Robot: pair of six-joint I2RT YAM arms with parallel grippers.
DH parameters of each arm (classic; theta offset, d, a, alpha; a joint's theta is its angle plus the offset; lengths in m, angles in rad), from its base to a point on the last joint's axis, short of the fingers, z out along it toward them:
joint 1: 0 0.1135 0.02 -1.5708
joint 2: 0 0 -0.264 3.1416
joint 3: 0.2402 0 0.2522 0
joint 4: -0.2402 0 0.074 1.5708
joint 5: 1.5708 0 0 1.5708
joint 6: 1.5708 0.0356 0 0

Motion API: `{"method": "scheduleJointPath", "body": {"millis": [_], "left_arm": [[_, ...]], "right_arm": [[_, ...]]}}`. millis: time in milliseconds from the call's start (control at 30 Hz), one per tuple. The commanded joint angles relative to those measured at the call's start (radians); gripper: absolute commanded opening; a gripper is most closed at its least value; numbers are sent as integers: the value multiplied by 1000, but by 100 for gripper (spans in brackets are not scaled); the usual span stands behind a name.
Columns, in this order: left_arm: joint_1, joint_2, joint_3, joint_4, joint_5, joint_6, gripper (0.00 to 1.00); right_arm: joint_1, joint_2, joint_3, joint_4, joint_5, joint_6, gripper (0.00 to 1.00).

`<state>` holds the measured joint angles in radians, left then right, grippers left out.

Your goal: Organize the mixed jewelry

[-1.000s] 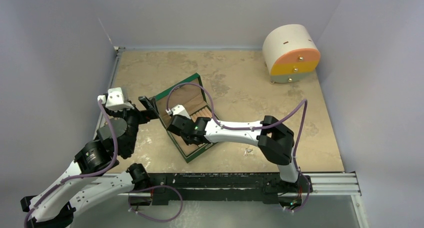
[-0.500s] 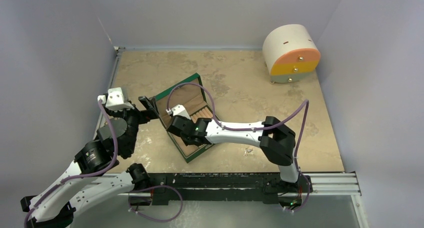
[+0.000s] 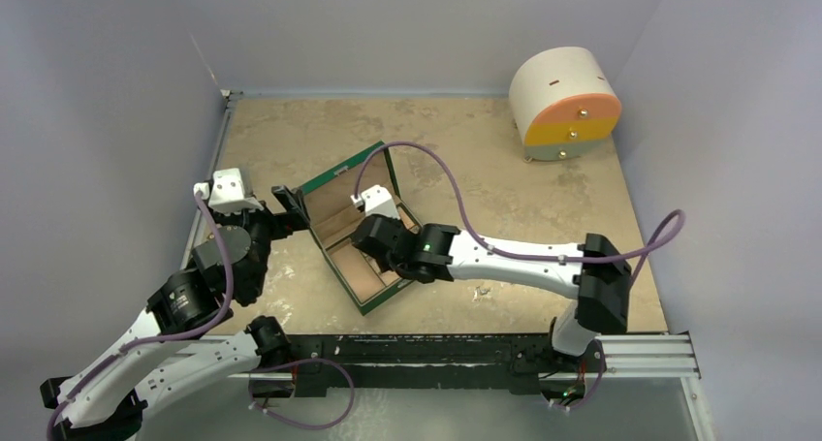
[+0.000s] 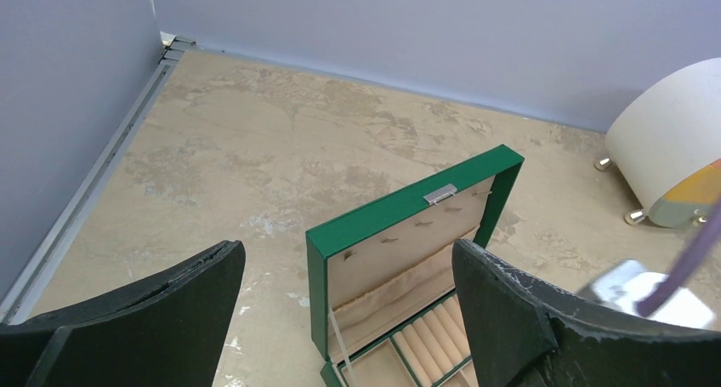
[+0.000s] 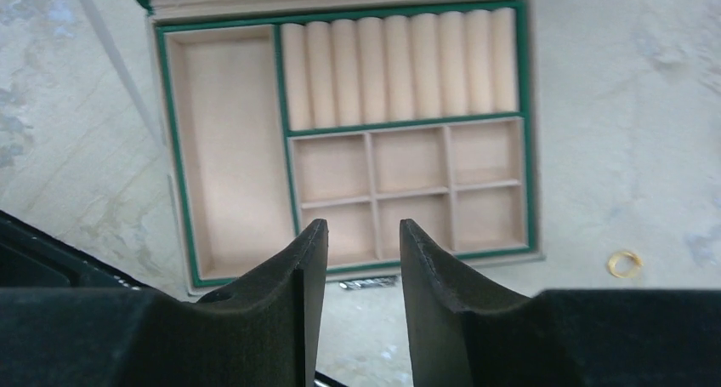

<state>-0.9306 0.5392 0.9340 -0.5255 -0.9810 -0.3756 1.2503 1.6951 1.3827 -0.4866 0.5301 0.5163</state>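
Observation:
A small gold ring (image 5: 624, 264) lies on the table just right of the open green box (image 5: 532, 132), whose tan compartments look bare. No other jewelry shows. My right gripper (image 5: 361, 234) hovers over the box's near edge, jaws partly open with nothing between them. In the top view the right gripper (image 3: 373, 247) hangs above the box (image 3: 361, 302). At the box's left side my left gripper (image 3: 288, 204) stands wide open and holds nothing. In the left wrist view, the left gripper (image 4: 347, 255) faces the raised lid (image 4: 400, 213).
A round white-and-orange drawer cabinet (image 3: 565, 102) stands at the back right, also in the left wrist view (image 4: 672, 162). A small silvery clasp-like piece (image 5: 370, 281) sits at the box's near edge. Walls close in the left and back sides.
My right gripper has opened from shut and moved right and toward the lid over the box. Its elbow has swung out to the right. The left arm has barely moved.

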Motion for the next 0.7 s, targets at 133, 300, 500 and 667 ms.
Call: {"method": "scheduleJointPath", "body": {"millis": [133,300,500,667], "left_arm": [[-3,19,-2,16,-18,-5,92],[-2,42,-1,8,-28,-6,92],[-1,52,-3,8,-32,-3,92],[-1,46,-1,9,-32,-5,92]], "right_arm": [[-14,-258,-170,-130,164,82,41],[-67,-455,-319,-172,130,168,43],[-190,-624,-470,-171,-13,227,44],[-211,-624,-521,-196,-50,304,44]]}}
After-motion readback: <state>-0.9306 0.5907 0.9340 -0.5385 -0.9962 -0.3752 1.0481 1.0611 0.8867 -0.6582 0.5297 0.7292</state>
